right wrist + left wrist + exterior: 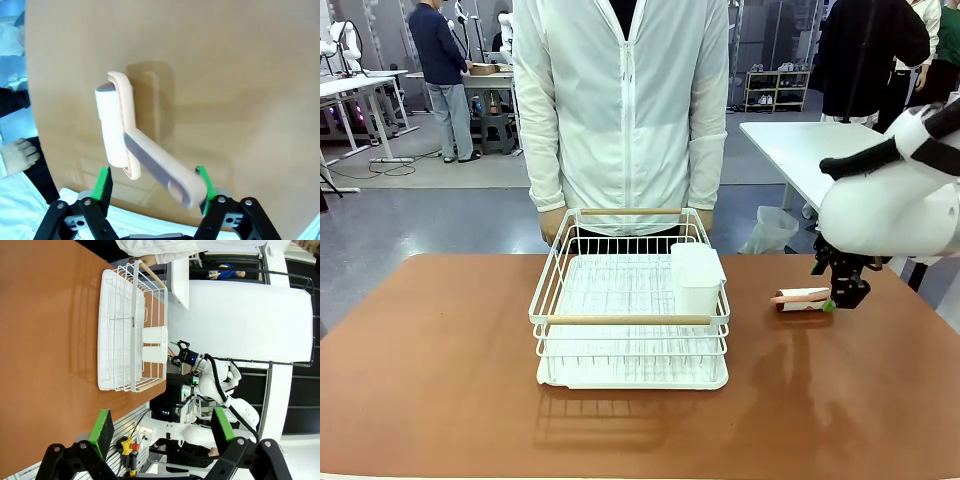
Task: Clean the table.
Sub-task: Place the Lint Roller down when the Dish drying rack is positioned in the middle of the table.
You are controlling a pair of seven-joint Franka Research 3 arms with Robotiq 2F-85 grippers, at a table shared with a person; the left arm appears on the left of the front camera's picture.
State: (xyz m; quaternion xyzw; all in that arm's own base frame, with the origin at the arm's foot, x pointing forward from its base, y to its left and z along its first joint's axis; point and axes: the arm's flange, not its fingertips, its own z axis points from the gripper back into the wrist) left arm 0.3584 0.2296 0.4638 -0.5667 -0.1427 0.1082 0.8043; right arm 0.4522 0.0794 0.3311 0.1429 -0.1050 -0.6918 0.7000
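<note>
The reddish-brown table spreads across the front view. In the air over its right part is a pink-handled lint roller with a white roll. My right gripper hangs at the roller's handle end. In the right wrist view the lint roller points away over the table, and its handle end sits between the green pads, close to the right one; the right gripper is open. My left gripper is open with nothing between its fingers, high above the table.
A white wire dish rack with wooden handles stands mid-table, a white cutlery cup hooked in its right side. A person in a white jacket stands at the far edge, a hand near the rack's back rim. White tables stand behind.
</note>
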